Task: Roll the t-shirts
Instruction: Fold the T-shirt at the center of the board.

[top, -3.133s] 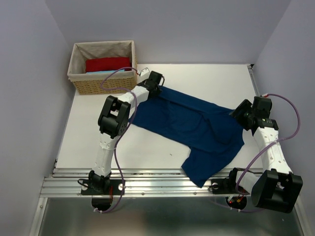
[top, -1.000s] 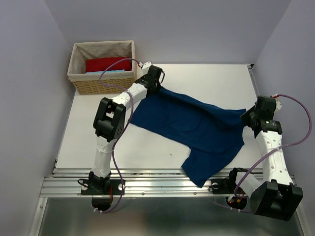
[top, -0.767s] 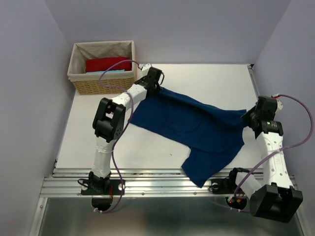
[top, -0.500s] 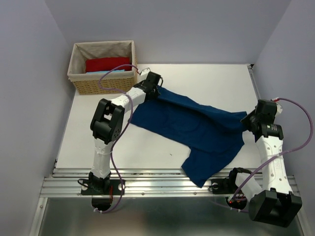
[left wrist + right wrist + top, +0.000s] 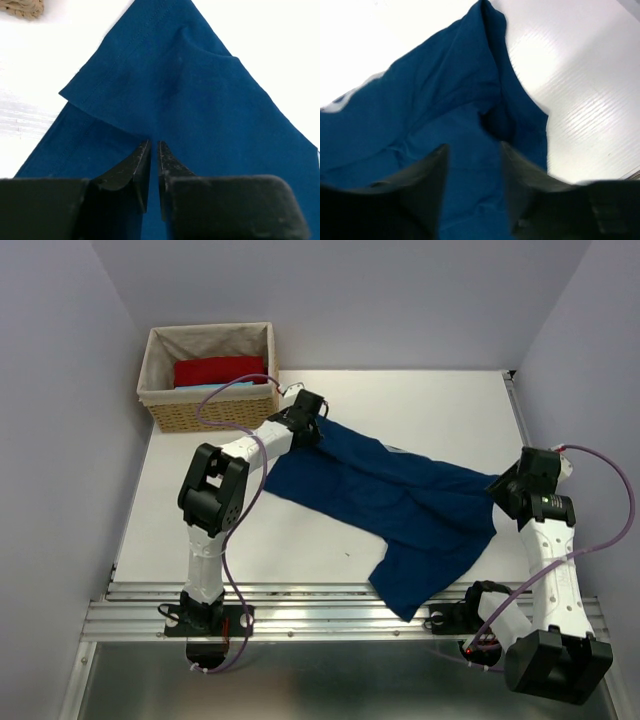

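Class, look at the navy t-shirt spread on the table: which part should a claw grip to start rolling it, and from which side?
Grip the navy t-shirt at its far-left corner, coming down from the basket side. There the hem is folded over into a double layer with a free edge on the table, likely easy to pinch; the middle offers no edge.

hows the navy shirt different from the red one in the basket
The navy shirt lies spread out and rumpled on the table; the red cloth sits folded inside the basket. The navy shirt shows far more area than the red cloth. Both are plain, single-coloured fabric.
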Motion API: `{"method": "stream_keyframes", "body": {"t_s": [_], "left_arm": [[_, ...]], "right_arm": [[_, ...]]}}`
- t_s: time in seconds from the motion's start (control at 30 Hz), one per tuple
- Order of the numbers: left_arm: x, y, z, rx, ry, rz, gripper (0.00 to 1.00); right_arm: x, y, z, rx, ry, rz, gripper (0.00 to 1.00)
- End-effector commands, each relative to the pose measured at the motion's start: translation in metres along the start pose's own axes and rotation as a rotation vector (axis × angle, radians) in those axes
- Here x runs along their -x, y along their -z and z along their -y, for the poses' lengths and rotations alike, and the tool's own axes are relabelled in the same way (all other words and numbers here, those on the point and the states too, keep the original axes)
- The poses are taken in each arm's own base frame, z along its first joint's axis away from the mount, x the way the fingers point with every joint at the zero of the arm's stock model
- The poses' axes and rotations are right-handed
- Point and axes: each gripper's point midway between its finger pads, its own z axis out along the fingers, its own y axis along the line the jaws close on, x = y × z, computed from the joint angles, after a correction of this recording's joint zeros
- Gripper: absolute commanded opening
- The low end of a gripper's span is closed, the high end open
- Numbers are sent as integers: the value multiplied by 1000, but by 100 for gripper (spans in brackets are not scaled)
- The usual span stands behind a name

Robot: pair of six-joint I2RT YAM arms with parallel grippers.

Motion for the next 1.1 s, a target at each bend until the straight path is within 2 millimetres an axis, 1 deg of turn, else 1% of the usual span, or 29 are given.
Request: {"method": "stream_keyframes", "body": {"t_s": [0.0,0.03,0.07,0.1,0.13,0.17,0.27,0.3,0.37,0.4,0.43,0.47,0.5,0.57,0.6,0.63,0.67,0.7,0.73,0.77,0.83,0.87,0.9,0.93,0.97,1.0,1.03,1.07], "left_arm": [[16,28,8,-35,-33,30,29],[19,32,9,-38,-36,37,35],[24,36,10,-42,-38,47,39],[31,42,13,-52,-45,64,51],[34,45,16,-58,-49,73,55],[41,47,22,-71,-51,86,58],[47,45,33,-87,-72,91,57],[49,39,40,-102,-77,89,54],[48,31,46,-110,-96,81,52],[55,31,57,-136,-96,89,50],[46,18,58,-132,-110,68,49],[44,13,60,-132,-125,57,49],[41,2,63,-129,-134,40,49],[38,-8,65,-123,-147,30,49],[36,-16,68,-126,-157,23,49],[33,-20,68,-122,-165,10,49],[29,-24,68,-121,-173,-2,49],[27,-27,69,-125,-175,-12,49],[21,-34,68,-120,-181,-27,49],[19,-36,67,-119,-185,-34,49],[9,-44,65,-106,-193,-57,49],[7,-46,63,-98,-197,-61,49],[6,-51,62,-88,-198,-64,49],[4,-53,59,-77,-205,-74,49],[2,-55,58,-70,-209,-80,49],[4,-60,58,-60,-210,-75,49],[1,-61,57,-54,-216,-86,49],[0,-63,58,-53,-218,-88,49]], "right_arm": [[14,8,6,-29,-10,56,65],[15,9,6,-28,-11,63,68],[16,8,6,-29,-11,64,68],[17,8,4,-23,-9,67,68],[18,7,2,-15,-7,68,68],[20,4,-5,13,-9,66,66],[27,-6,-21,67,-7,74,59],[24,-17,-22,53,-6,48,51],[26,-31,-29,61,0,36,44],[24,-39,-31,55,1,22,39],[15,-55,-31,38,7,-27,39],[17,-63,-35,39,3,-28,39],[13,-77,-36,30,6,-49,39],[11,-89,-35,11,3,-58,39],[10,-95,-33,-6,4,-58,39],[9,-102,-32,-18,6,-62,39],[5,-113,-30,-34,7,-71,38],[5,-119,-26,-54,-3,-71,37],[3,-129,-25,-63,-5,-74,37],[7,-131,-25,-59,-14,-60,37],[2,-146,-22,-85,-5,-80,36],[3,-151,-18,-101,-10,-86,36],[-1,-161,-17,-116,-4,-105,36],[1,-167,-14,-126,-12,-102,36],[2,-171,-15,-125,-10,-104,36],[-4,-180,-13,-142,-4,-127,36],[5,-185,-15,-142,-14,-113,36],[6,-189,-16,-144,-14,-116,36]]}}
